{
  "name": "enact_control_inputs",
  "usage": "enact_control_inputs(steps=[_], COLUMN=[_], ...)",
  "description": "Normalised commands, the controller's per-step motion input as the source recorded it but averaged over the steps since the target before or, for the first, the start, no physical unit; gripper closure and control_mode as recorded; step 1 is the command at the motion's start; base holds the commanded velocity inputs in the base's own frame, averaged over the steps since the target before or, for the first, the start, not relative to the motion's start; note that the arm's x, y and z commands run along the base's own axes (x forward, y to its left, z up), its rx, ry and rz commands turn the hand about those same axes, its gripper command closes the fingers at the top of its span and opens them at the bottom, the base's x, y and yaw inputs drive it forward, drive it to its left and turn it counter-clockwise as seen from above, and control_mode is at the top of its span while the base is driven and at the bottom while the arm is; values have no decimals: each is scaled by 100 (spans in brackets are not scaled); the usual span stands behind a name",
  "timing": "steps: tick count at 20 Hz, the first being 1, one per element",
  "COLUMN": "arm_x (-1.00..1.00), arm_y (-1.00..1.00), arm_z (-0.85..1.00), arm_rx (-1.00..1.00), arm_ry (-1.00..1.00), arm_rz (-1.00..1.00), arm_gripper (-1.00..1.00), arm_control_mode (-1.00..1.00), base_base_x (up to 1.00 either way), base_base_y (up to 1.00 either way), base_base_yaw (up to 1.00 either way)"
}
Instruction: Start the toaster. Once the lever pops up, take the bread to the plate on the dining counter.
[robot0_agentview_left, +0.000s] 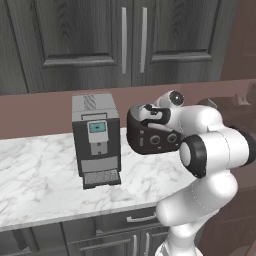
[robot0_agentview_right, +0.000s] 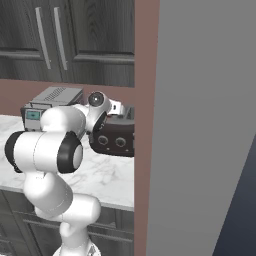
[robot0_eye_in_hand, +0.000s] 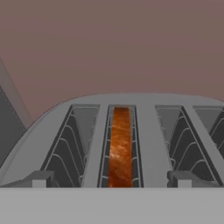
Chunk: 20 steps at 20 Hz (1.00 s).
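The dark rounded toaster (robot0_agentview_left: 150, 139) stands on the marble worktop against the brown wall, its two round knobs facing me (robot0_agentview_right: 114, 140). My gripper (robot0_eye_in_hand: 111, 181) hangs open just above the toaster's top, one dark fingertip (robot0_eye_in_hand: 40, 179) on each side of the middle slot. In that slot sits the bread (robot0_eye_in_hand: 120, 148), a tan-brown slice seen edge-on and sunk low between the wire guides. In the left base view the hand (robot0_agentview_left: 154, 114) covers the toaster's top. Nothing is between the fingers. The plate and the dining counter are out of view.
A boxy grey coffee machine (robot0_agentview_left: 95, 140) stands left of the toaster on the worktop (robot0_agentview_left: 40, 170). Dark upper cabinets (robot0_agentview_left: 125, 40) hang above. A tall grey panel (robot0_agentview_right: 205, 125) rises close on the toaster's right. The arm's elbow (robot0_agentview_left: 215, 150) sits in front of the worktop edge.
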Motion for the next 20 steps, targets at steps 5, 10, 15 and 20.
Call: enact_control_inputs(steps=[5,10,15,20], arm_x=[0,2,7,3], arm_y=[0,-6,-10,-5], arm_z=[-11,-1,0,0], arm_rx=[3,5,5,1], arm_ry=[0,0,0,0], arm_rz=[0,0,0,0], arm_gripper=[-100,-100,-100,-100], arm_control_mode=[-100,-100,-100,-100], base_base_x=[0,0,0,0], base_base_y=[0,0,0,0], base_base_yaw=[0,0,0,0])
